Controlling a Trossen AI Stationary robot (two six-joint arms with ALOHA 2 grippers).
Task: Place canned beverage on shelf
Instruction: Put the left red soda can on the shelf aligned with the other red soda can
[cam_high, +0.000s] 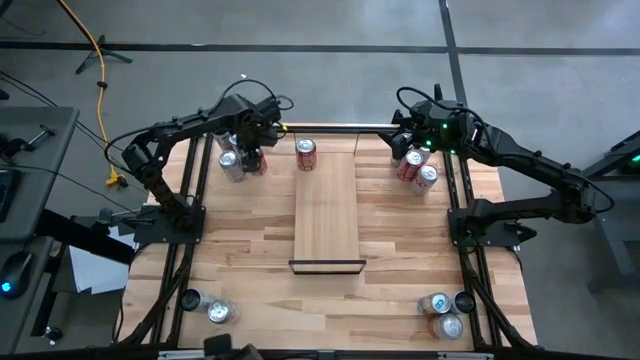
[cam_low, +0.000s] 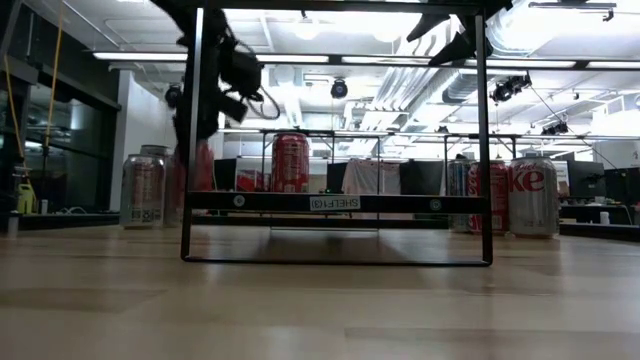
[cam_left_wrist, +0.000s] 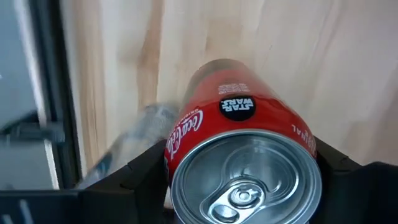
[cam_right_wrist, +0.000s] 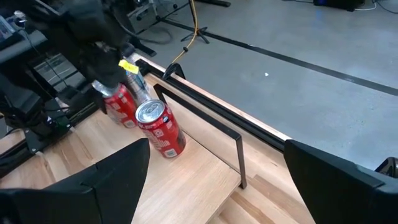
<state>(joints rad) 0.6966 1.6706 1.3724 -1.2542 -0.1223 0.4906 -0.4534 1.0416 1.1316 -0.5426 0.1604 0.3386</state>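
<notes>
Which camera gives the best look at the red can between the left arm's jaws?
The left wrist view: the red Coca-Cola can fills it, lid and pull tab clear. The high view shows it small under the left gripper, the low view shows a blur, and the right wrist view shows it far off.

The high view looks straight down on the whole desk (cam_high: 250, 260). The low view sits at desk height, facing level through the shelf (cam_low: 335, 203) into the room. The left wrist view rides close above a red can (cam_left_wrist: 239, 149) between its hand's fingers. The right wrist view looks from farther off across the shelf (cam_right_wrist: 205, 124), sharing the can (cam_right_wrist: 160, 129) standing on it with both wide views.
</notes>
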